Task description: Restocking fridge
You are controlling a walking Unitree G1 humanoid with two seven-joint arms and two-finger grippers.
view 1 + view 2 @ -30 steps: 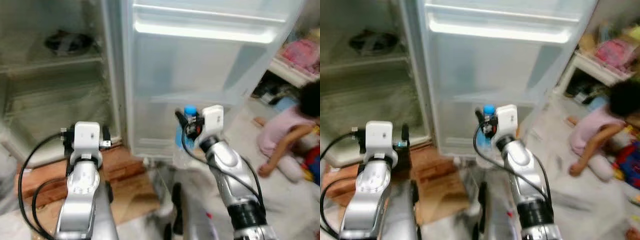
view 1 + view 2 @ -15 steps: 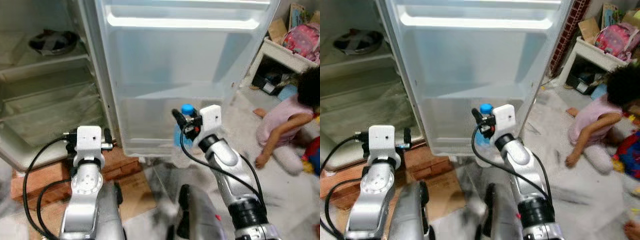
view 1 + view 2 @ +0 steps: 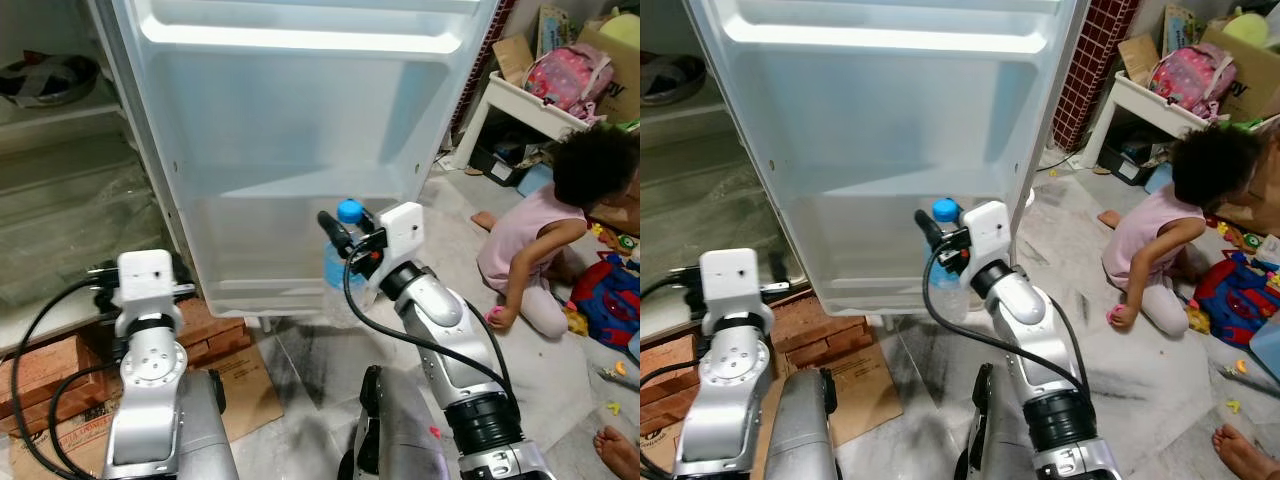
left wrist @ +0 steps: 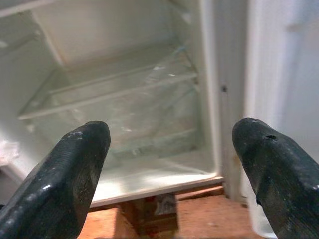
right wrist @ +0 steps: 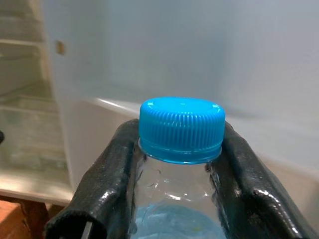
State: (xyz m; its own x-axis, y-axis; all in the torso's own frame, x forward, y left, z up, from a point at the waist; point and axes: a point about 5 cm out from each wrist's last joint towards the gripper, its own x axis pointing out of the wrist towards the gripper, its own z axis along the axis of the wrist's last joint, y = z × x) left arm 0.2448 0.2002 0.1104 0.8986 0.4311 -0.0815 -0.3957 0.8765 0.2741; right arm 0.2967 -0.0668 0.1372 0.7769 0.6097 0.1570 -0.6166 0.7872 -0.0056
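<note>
A clear water bottle [image 3: 338,278] with a blue cap [image 5: 180,129] stands upright in my right gripper [image 3: 340,230], which is shut on its neck just under the cap. The bottle hangs in front of the lower bin [image 3: 260,250] of the open white fridge door [image 3: 290,120], close to it. My left gripper [image 4: 169,164] is open with nothing between its fingers, and it faces the fridge's bare lower shelves [image 4: 119,94]. The left wrist [image 3: 148,290] is low, beside the door's hinge edge.
A person [image 3: 560,230] sits on the floor to the right, near scattered toys [image 3: 610,300]. Behind them is a white table [image 3: 520,100] with a pink backpack [image 3: 565,75]. Bricks [image 3: 50,360] and cardboard [image 3: 240,390] lie under the fridge. A dark bowl [image 3: 40,78] is on an upper shelf.
The whole view has swung to the right, so the camera has moved. My right gripper still holds the bottle before the door. The person on the floor is still sitting.
</note>
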